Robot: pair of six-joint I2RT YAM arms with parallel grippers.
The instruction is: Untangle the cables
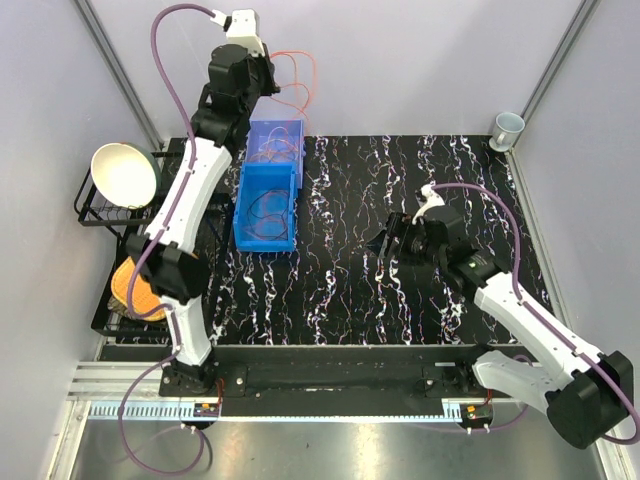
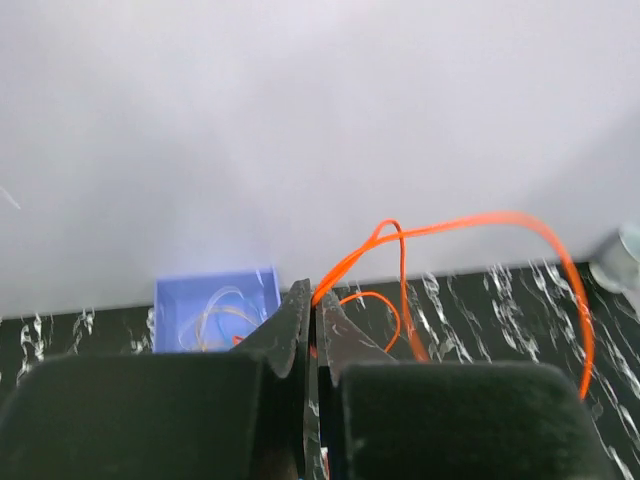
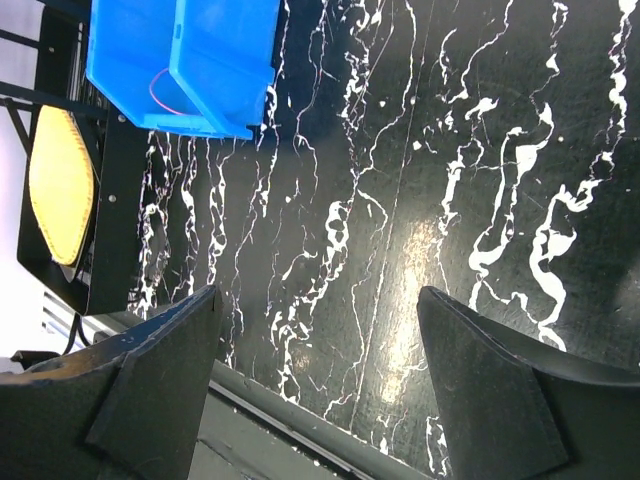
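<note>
My left gripper (image 1: 272, 76) is raised high at the back of the table, above the blue bin (image 1: 250, 240). It is shut on a thin orange cable (image 2: 500, 220) pinched at its fingertips (image 2: 315, 300). The cable hangs out in wide loops (image 1: 303, 82) to the right. More thin cables (image 1: 268, 205) lie looped inside the bin, also seen as pale loops (image 2: 215, 315) in the left wrist view. My right gripper (image 1: 393, 240) hovers over the middle right of the marbled table, open and empty (image 3: 315, 300). A red cable (image 3: 160, 92) shows in the bin (image 3: 215, 60).
A white bowl (image 1: 125, 175) sits on a black wire rack (image 1: 88, 212) at the left edge, with a yellow-orange round object (image 1: 135, 287) below it. A cup (image 1: 507, 128) stands at the back right corner. White walls close the back and sides.
</note>
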